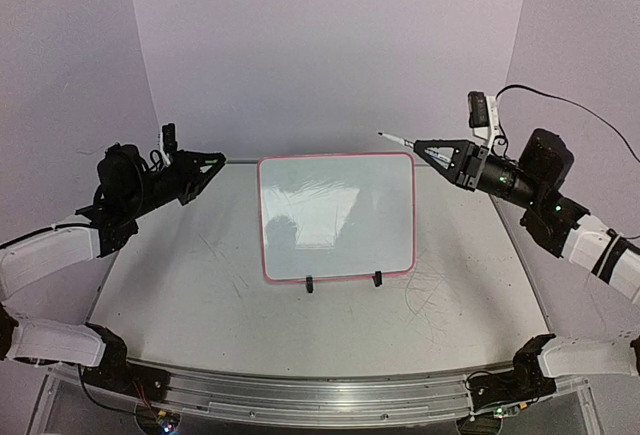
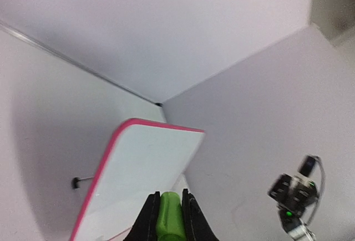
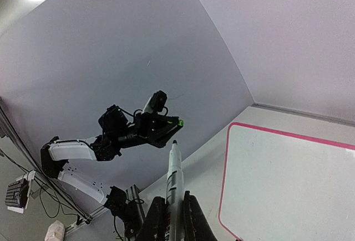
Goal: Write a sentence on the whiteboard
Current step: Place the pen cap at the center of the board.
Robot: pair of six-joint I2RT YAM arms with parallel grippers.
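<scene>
whiteboard: white, pink-red rim, blk feet | cap: green | marker: white

- Top external: high above the counter's near edge, looking down over all of it.
- Wrist views: raised at opposite side edges, facing each other; all three share the whiteboard.

Scratched pale table, whiteboard standing at its middle
</scene>
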